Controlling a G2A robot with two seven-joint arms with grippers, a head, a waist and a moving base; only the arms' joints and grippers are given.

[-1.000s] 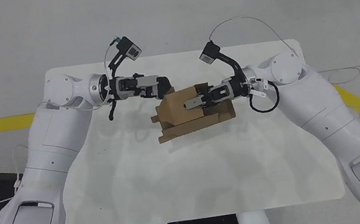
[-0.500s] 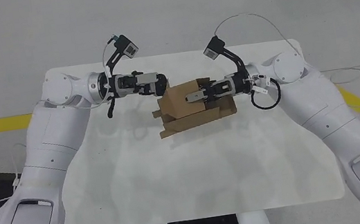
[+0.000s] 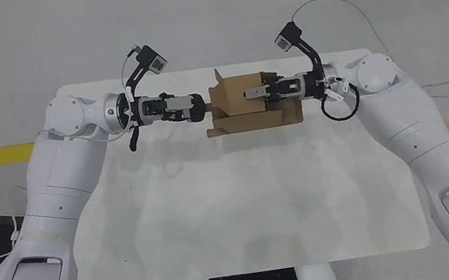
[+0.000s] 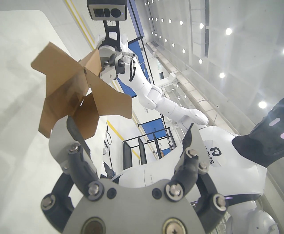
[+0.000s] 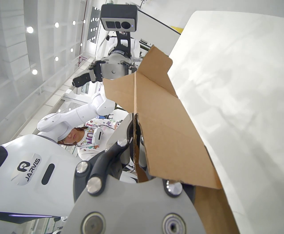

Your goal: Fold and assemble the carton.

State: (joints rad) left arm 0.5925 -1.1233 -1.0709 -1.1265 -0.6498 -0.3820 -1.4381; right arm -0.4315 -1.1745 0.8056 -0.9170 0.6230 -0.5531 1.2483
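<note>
The brown carton (image 3: 247,107) is partly unfolded, its flaps splayed, and is held up over the far middle of the white table (image 3: 219,219). My right gripper (image 3: 254,93) is shut on one of the carton's walls; in the right wrist view that wall (image 5: 162,124) runs between the gripper's (image 5: 135,141) fingers. My left gripper (image 3: 200,109) stands open just off the carton's other end. In the left wrist view the loose flaps (image 4: 66,88) hang close ahead of my open left gripper (image 4: 131,133), with nothing between its fingers. Across the carton, the right gripper (image 4: 111,66) grips it.
The table's far edge (image 3: 213,66) runs just behind the carton. Bare tabletop (image 3: 246,224) stretches toward the robot. The left gripper (image 5: 88,76) shows open beyond the carton in the right wrist view.
The right arm has carried the carton toward the table's far edge and turned it squarer to the table. The left gripper barely moved, staying open at the carton's end.
</note>
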